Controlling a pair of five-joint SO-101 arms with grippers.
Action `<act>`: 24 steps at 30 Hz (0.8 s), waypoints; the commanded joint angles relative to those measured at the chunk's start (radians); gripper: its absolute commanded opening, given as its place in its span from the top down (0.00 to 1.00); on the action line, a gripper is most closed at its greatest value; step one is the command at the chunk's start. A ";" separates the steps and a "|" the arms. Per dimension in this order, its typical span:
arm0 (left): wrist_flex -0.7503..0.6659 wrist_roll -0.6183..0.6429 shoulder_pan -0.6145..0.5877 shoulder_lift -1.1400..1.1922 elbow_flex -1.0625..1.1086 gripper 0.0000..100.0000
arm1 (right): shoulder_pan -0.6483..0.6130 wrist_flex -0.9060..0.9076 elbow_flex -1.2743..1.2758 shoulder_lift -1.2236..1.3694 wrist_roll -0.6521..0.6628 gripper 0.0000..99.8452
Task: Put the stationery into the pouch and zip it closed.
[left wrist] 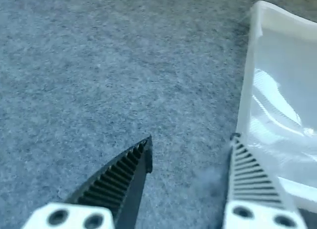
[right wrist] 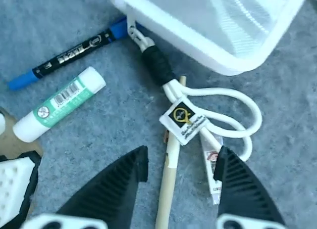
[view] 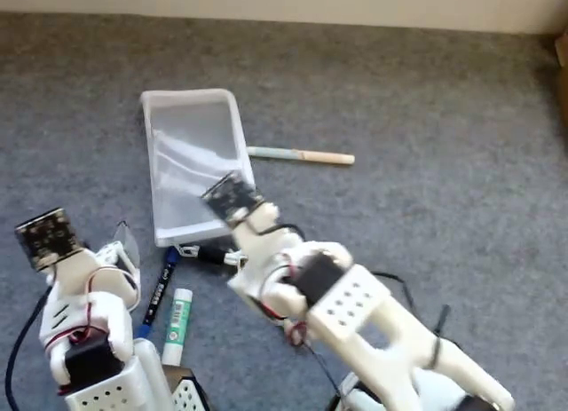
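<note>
High camera looking down over arms, wrist cameras low and close, all probably sharing pouch (view: 191,154)

we see a translucent white pouch (view: 191,149) with fine mesh weave, black marker (right wrist: 69,53) with blue ends, white glue stick (right wrist: 59,103) with green label, pencil (view: 302,155) half mint half tan, white cord (right wrist: 157,63) with black sleeve, grey flecked carpet (view: 426,91).

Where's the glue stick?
In the high view the glue stick lies on the table at the lower left. It is just right of the blue marker, a little below the pouch.
</note>
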 commanded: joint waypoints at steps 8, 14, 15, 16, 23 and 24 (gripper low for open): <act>-0.015 0.009 -0.048 -0.007 -0.035 0.72 | -0.061 -0.021 -0.360 0.387 0.064 0.79; -0.018 0.008 -0.047 -0.007 -0.033 0.72 | -0.102 -0.025 -0.458 0.558 0.147 0.79; -0.018 0.008 -0.047 -0.007 -0.031 0.72 | -0.104 -0.025 -0.475 0.582 0.157 0.79; -0.018 0.008 -0.047 -0.007 -0.031 0.72 | -0.104 -0.025 -0.490 0.604 0.164 0.79; -0.015 0.008 -0.044 -0.007 -0.031 0.72 | -0.102 -0.027 -0.585 0.745 0.167 0.79; -0.015 0.008 -0.044 -0.007 -0.031 0.72 | -0.102 -0.027 -0.595 0.762 0.167 0.79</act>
